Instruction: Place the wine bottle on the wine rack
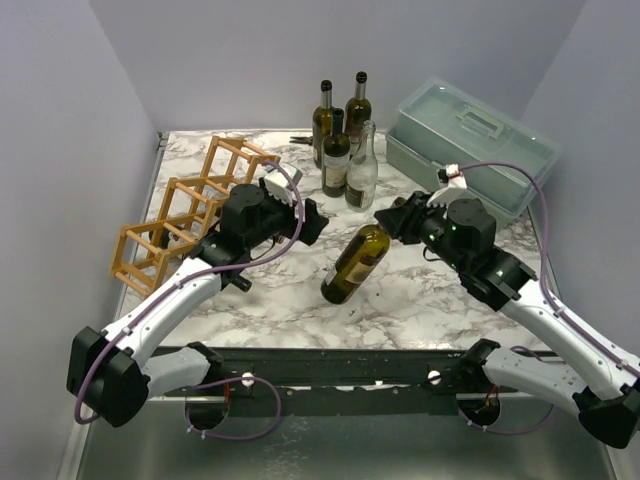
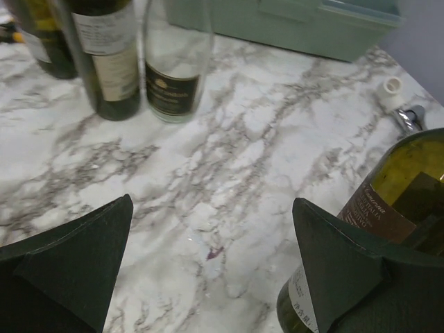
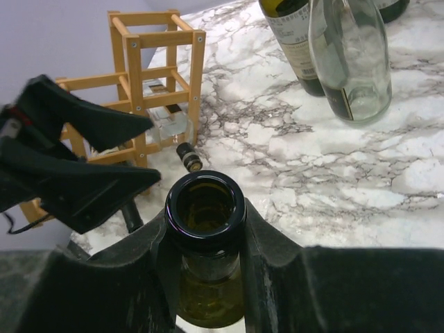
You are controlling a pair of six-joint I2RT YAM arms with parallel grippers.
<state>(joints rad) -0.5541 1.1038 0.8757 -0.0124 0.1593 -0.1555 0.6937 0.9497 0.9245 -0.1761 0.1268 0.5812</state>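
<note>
The marble table point(image 1: 430, 300) spreads beneath both claws. The wine rack point(image 3: 132, 80) stands just beyond the left claw point(image 1: 308, 218), on the side away from the right claw point(image 1: 388, 222). The wine bottle point(image 1: 355, 262) sits between the two claws; the right claw is clenched round its neck just under the open mouth; the left claw gapes wide and holds nothing, with the bottle's labelled belly just beside its right finger.

The bottle's long axis slants; the mouth is up in the right claw and the base points down and away from it, toward the arms' bases; whether the base touches the marble I cannot tell.

It is glass, so probably rigid, slick and breakable. Most of its weight likely sits in the body, far from the neck grip, so it may swing or twist. A second hold round the broad body should steady it.
</note>
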